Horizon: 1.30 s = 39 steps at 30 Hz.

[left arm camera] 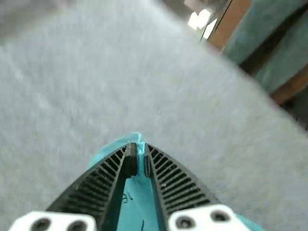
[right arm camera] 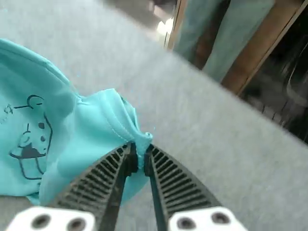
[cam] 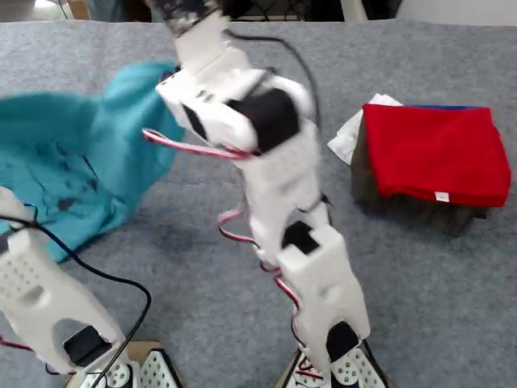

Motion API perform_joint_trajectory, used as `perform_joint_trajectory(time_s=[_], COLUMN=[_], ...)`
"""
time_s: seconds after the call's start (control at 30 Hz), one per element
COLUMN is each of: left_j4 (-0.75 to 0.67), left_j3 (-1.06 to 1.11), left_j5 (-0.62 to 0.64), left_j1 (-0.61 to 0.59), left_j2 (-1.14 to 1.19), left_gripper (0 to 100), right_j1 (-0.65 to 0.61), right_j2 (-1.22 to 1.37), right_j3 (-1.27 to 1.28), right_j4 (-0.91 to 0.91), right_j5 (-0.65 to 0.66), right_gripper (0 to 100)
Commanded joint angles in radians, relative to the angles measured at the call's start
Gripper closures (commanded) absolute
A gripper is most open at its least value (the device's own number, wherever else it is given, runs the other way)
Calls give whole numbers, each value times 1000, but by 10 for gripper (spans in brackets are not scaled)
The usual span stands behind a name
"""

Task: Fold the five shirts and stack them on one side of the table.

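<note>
Both arms have hold of the teal shirt [cam: 73, 162] right now. It's held up in the air over the left part of the grey table cover [cam: 420, 307], dark cartoon print facing up.

The left gripper [left arm camera: 137, 155] is clamped tight on an edge of the fabric, with a bit of teal poking out past the tips. The right gripper [right arm camera: 138, 155] is the same deal, pinched shut on a hemmed edge with the cloth bunching up beside it.

Over on the right side of the table sits the folded pile [cam: 363, 174], well apart from the teal one. There's a red shirt [cam: 436, 149] on top, a dark layer [cam: 420, 212] under it, and a white piece [cam: 349, 136] sticking out at the pile's far left corner.
</note>
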Motion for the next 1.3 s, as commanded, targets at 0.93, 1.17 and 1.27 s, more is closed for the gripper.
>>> perform_joint_trajectory(time_s=[0.93,1.17,1.27], left_j4=[-6,-138,-172], left_j3=[1279,1382,1382], left_j5=[-175,-175,-175], left_j1=[15,8,7], left_j2=[-1694,-1763,-1763], left_gripper=[971,971,971], right_j1=[242,138,107], right_j2=[-792,-905,-957], right_j3=[8,151,228], right_j4=[-305,-362,-377], right_j5=[92,92,91], right_gripper=[985,985,985])
